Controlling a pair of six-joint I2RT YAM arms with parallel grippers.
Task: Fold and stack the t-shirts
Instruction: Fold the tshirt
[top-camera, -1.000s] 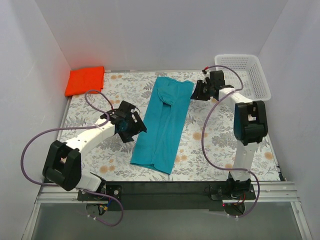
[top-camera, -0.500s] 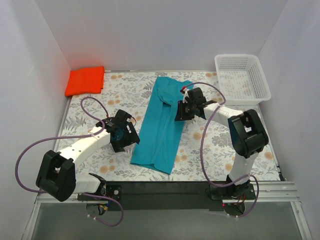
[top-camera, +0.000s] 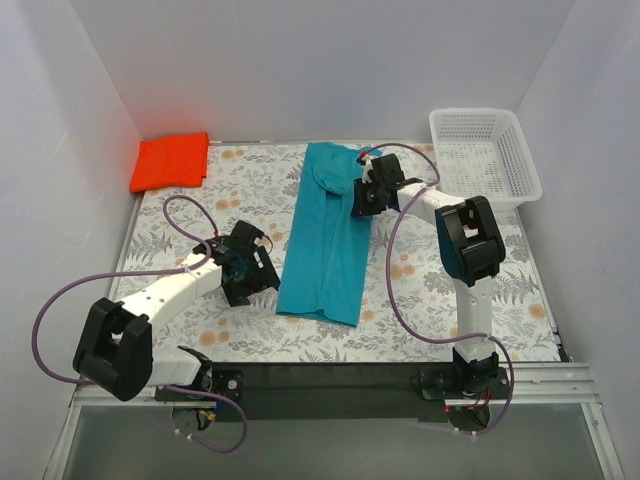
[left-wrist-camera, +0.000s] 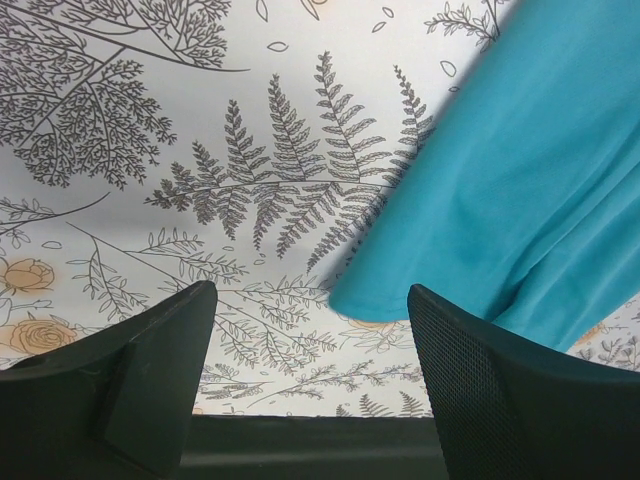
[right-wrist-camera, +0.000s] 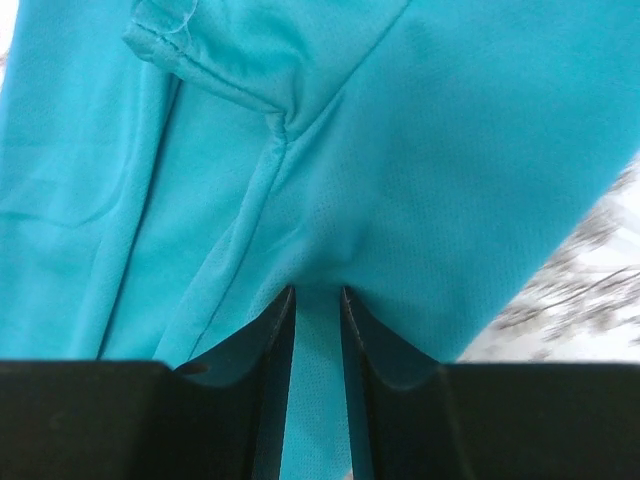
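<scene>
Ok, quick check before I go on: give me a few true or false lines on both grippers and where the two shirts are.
1. The right gripper presses on the teal t-shirt. True.
2. The left gripper is closed on the teal t-shirt. False: it is open over the bare table, beside the shirt's corner.
3. The orange t-shirt lies in the basket. False: it lies folded at the table's far left corner; the basket stands at the far right.
4. The two t-shirts lie apart, not stacked. True.
</scene>
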